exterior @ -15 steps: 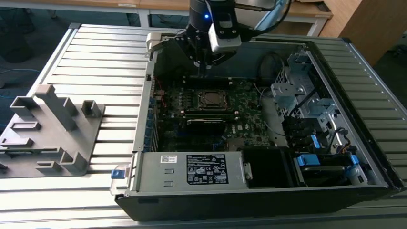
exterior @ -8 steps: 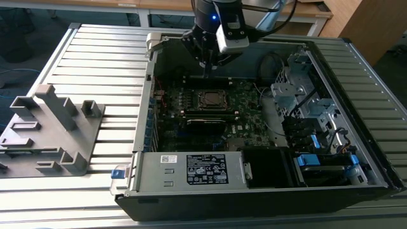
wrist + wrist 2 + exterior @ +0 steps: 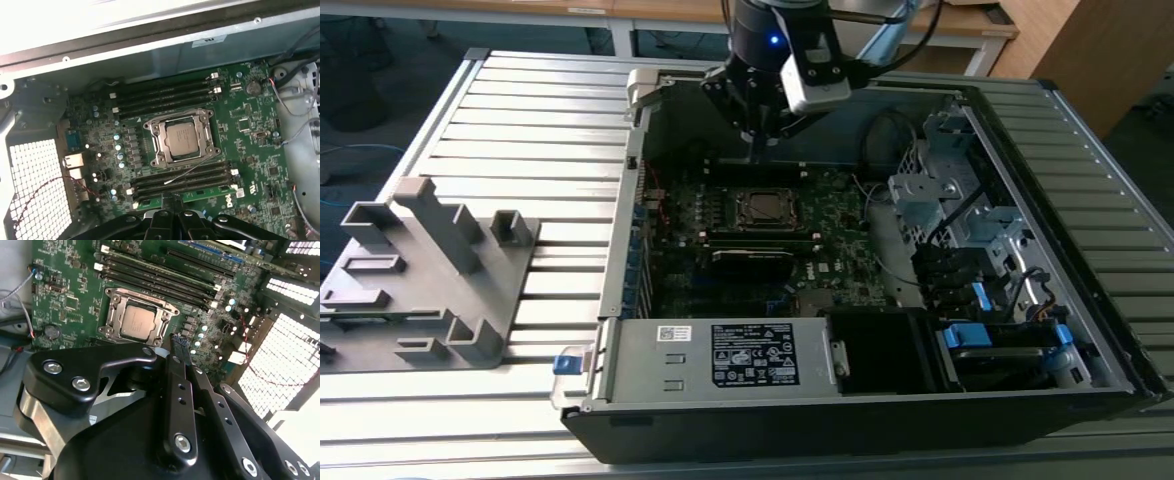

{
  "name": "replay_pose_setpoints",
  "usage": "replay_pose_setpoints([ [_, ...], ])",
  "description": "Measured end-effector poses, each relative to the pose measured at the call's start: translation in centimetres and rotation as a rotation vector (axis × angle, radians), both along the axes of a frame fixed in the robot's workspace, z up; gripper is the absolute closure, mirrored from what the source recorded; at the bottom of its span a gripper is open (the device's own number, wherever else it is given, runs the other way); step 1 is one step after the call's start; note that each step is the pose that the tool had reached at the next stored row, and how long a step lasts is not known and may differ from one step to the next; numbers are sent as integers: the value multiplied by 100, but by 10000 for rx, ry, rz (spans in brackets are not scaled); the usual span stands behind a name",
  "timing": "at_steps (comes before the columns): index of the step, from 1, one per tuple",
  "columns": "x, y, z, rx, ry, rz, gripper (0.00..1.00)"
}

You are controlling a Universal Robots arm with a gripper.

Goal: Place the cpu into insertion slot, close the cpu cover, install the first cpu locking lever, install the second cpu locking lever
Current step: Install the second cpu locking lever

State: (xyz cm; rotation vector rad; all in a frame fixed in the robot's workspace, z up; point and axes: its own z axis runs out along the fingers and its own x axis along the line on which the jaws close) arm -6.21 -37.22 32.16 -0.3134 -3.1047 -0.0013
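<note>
The cpu [image 3: 181, 138] is a pale silver square lying flat in the insertion slot [image 3: 761, 207] on the green motherboard. The silver cpu cover [image 3: 156, 146] frames it and looks folded down around the chip [image 3: 139, 322]. A thin wire locking lever [image 3: 195, 171] slants out from the socket over the neighbouring memory slots. My gripper [image 3: 758, 150] hangs above the board, a little beyond the socket's far edge in the exterior view. Its black fingers [image 3: 179, 370] come together to one tip, shut with nothing between them, and that tip [image 3: 170, 200] stands apart from the socket.
The motherboard sits in an open computer case [image 3: 607, 330] on a slatted grey table. Long black memory slots [image 3: 165, 92] run along both sides of the socket. Drive bays and cables [image 3: 961, 250] fill the exterior view's right. A grey fixture [image 3: 427, 270] stands on the left.
</note>
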Motion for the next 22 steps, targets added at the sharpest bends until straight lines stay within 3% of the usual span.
replay_pose_setpoints([
  [5,-1,0,-17,44,-151,410,89],
  [8,0,0,-34,58,-214,662,89],
  [17,37,2,-144,62,-226,1227,89],
  [22,43,3,-151,62,-225,1261,89],
])
